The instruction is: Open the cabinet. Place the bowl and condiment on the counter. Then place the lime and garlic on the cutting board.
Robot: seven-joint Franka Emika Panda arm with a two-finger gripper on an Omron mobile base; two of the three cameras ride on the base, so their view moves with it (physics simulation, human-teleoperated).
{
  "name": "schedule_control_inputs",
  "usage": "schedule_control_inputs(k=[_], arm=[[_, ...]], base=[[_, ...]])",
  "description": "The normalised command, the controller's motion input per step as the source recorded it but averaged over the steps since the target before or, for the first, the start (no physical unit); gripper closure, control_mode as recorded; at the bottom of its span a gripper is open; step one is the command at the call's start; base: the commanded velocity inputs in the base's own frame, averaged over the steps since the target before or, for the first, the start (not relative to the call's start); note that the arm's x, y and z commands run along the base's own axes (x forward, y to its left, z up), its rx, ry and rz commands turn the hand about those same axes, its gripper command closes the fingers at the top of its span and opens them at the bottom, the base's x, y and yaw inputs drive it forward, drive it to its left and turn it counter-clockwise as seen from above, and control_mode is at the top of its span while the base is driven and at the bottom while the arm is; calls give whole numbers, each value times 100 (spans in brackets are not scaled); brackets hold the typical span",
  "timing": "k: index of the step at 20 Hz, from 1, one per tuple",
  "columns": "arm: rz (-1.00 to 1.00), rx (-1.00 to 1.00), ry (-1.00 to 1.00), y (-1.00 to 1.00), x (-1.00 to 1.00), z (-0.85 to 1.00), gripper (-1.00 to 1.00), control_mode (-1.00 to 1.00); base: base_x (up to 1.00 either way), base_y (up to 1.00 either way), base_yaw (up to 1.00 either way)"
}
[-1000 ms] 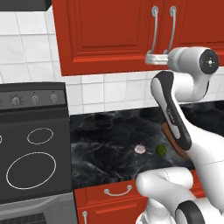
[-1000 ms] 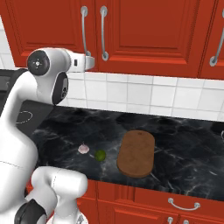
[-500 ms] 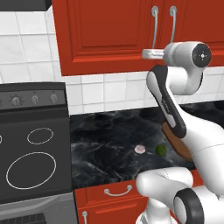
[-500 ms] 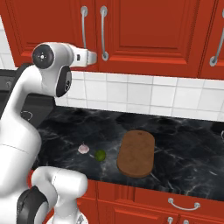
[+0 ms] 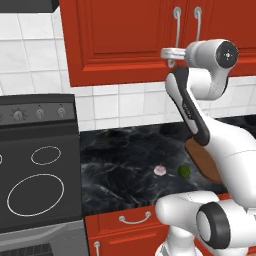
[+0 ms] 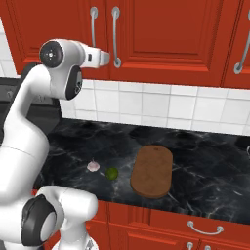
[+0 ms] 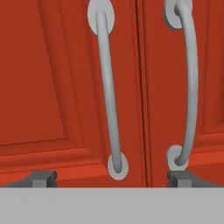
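The red cabinet [image 5: 125, 40] [image 6: 171, 39] hangs over the counter [image 5: 120, 160] [image 6: 210, 166] with both doors shut. My gripper [image 5: 167, 54] [image 6: 108, 57] [image 7: 113, 177] is open, level with the lower ends of the two curved silver handles [image 7: 109, 100] [image 7: 190, 87] and holding nothing. The fingertips [image 7: 43, 178] straddle only the left handle base. On the counter lie the pale garlic [image 5: 160, 170] [image 6: 93, 166] and the green lime [image 5: 183, 172] [image 6: 112, 173], side by side. To their right sits the brown cutting board [image 6: 152, 171] [image 5: 197, 155], partly behind my arm in the left base view. Bowl and condiment are hidden.
A dark stovetop with white rings [image 5: 35, 185] and a knob panel adjoins the counter on the left. Red lower drawers with short handles [image 5: 134, 218] [image 6: 202, 227] run under the counter. White tiles [image 6: 161, 105] cover the wall.
The hand has risen and moved closer to the cabinet doors, from just under the handles to their lower ends. The jaws stay open. Garlic, lime and board have not moved.
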Motion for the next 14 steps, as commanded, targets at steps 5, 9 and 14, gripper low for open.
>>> schedule_control_inputs(k=[5, 9, 14], arm=[[0, 0, 1, 0, 30, 5, -100, -100], [0, 0, 0, 0, 34, 0, -100, -100], [0, 0, 1, 0, 35, 0, -100, -100]], base=[[0, 0, 0], [0, 0, 0], [0, 0, 0]])
